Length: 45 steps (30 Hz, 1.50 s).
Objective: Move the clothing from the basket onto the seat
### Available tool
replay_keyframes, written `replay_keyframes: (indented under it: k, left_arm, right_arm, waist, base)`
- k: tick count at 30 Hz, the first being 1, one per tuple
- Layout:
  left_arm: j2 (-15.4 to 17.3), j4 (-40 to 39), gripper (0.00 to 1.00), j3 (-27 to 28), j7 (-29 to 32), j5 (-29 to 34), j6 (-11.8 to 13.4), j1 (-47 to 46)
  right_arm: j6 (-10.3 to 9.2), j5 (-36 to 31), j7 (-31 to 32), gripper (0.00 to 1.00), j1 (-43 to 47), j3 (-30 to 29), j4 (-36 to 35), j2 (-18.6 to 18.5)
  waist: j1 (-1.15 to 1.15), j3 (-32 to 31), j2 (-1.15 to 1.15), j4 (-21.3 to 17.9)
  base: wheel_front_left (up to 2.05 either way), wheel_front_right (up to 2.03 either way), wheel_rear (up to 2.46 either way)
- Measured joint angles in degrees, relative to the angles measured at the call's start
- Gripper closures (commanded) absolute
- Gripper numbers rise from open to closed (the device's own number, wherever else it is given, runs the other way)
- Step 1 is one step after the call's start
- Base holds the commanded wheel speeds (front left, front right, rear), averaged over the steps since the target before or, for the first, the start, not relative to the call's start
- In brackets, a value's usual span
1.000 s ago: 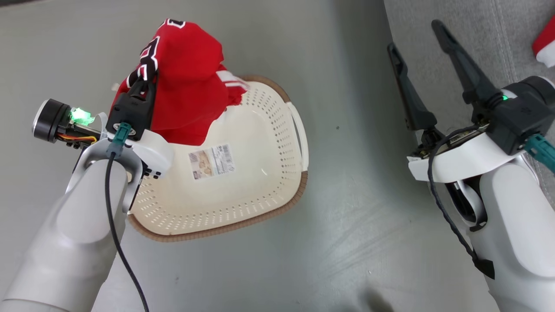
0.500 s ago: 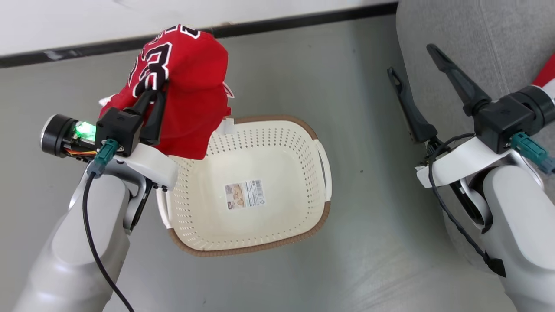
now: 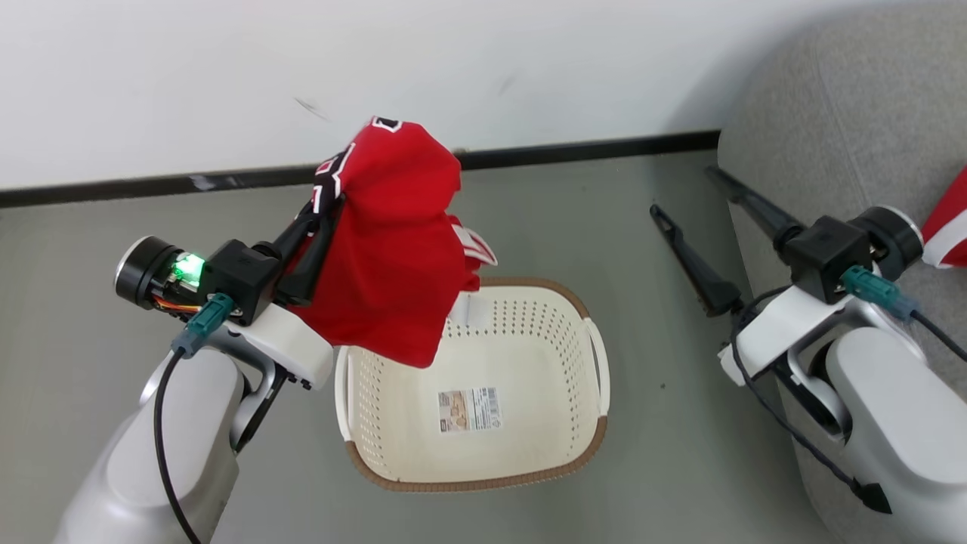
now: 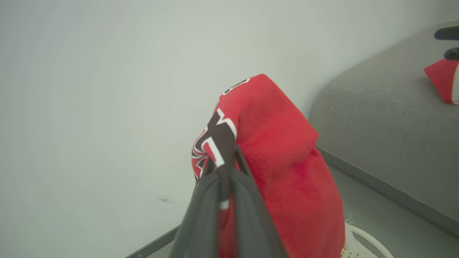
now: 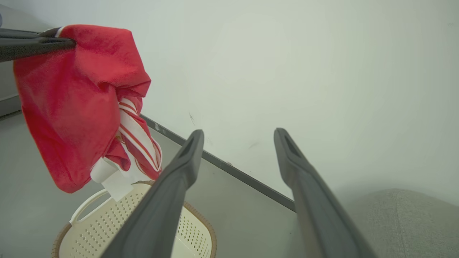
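My left gripper (image 3: 329, 211) is shut on the clothing, a red jersey (image 3: 393, 264) with a black white-edged number. The jersey hangs in the air above the far left rim of the cream basket (image 3: 468, 483), which stands on the floor with just a paper label inside. In the left wrist view the fingers (image 4: 204, 211) pinch the jersey (image 4: 287, 172) at the number. My right gripper (image 3: 684, 190) is open with nothing in it, beside the grey seat (image 3: 831, 113). A second red garment (image 3: 948, 230) lies on the seat.
A white wall (image 3: 227, 75) with a dark baseboard (image 3: 589, 147) runs behind the basket. Grey floor (image 3: 665, 453) separates the basket from the seat on the right. The right wrist view shows the jersey (image 5: 71, 107) hanging over the basket (image 5: 118, 229).
The head camera has tilted up, bringing the wall into view. My left gripper has lifted the jersey out of the basket. The right gripper stays open.
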Motion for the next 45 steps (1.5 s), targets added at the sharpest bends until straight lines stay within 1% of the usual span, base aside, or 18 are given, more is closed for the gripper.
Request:
replay_keyframes:
  k: [5, 8, 13, 16, 18, 24, 26, 30, 37, 45]
  left_arm:
    - [0.3, -1.3, 1.0, -2.1, 0.0, 0.0, -1.3, 0.4]
    - [0.2, -2.2, 1.0, -3.4, 0.2, 0.0, -1.9, 1.0]
    - [-0.2, -3.5, 1.0, -5.9, 1.7, -0.1, -2.8, 1.9]
    - [-0.7, -4.3, 1.0, -7.6, 2.6, -0.4, -2.9, 2.4]
    - [-1.0, -4.8, 1.0, -8.8, 3.2, -0.6, -3.4, 2.8]
    - [-2.1, -6.6, 1.0, -11.9, 4.4, -1.6, -3.4, 3.8]
    - [-2.6, -7.2, 1.0, -12.8, 4.7, -2.3, -3.8, 3.9]
    - [-3.3, -8.6, 1.0, -15.2, 6.0, -3.5, -3.8, 4.4]
    - [-4.2, -10.5, 1.0, -18.1, 7.8, -4.7, -3.9, 5.0]
    - [-3.5, -10.8, 1.0, -18.6, 9.2, -7.1, -3.9, 5.9]
  right_arm:
    - [0.0, 5.4, 0.0, 0.0, 0.5, 4.6, 1.6, -0.5]
    - [0.0, 7.7, 0.0, 0.0, 1.1, 8.3, 2.0, -1.2]
    - [0.0, 12.5, 0.0, 0.0, 1.5, 13.2, 2.0, -1.5]
    - [0.0, 14.9, 0.0, 0.0, 1.6, 15.6, 2.0, -2.0]
    - [0.0, 16.6, 0.0, 0.0, 1.7, 16.9, 2.0, -2.3]
    - [0.0, 20.5, 0.0, 0.0, 1.9, 21.3, 2.2, -3.6]
    - [0.0, 22.0, 0.0, 0.0, 2.1, 23.2, 2.2, -3.6]
    - [0.0, 25.7, 0.0, 0.0, 2.2, 27.5, 1.8, -3.7]
    - [0.0, 28.6, 0.0, 0.0, 2.1, 31.9, 0.9, -4.7]
    - [0.0, 30.8, 0.0, 0.0, 2.1, 31.8, -2.0, -9.3]
  waist:
    - [0.0, -3.8, 0.0, 1.3]
    - [0.0, -5.9, 0.0, 2.1]
    - [0.0, -9.4, 0.0, 3.1]
    - [0.0, -11.3, 0.0, 3.6]
    - [0.0, -12.5, 0.0, 4.0]
    - [0.0, -15.8, 0.0, 4.8]
    - [0.0, -16.8, 0.0, 5.1]
    - [-0.01, -19.0, 0.0, 5.9]
    - [0.0, -21.5, 0.0, 7.1]
    - [0.0, -23.6, 0.0, 8.2]
  base:
    - [0.0, 0.0, 0.0]
    - [0.0, 0.0, 0.0]
    - [0.0, 0.0, 0.0]
    - [0.0, 0.0, 0.0]
    - [0.0, 0.0, 0.0]
    - [0.0, 0.0, 0.0]
    - [0.0, 0.0, 0.0]
    - [0.0, 0.0, 0.0]
    - [0.0, 0.0, 0.0]
    - [0.0, 0.0, 0.0]
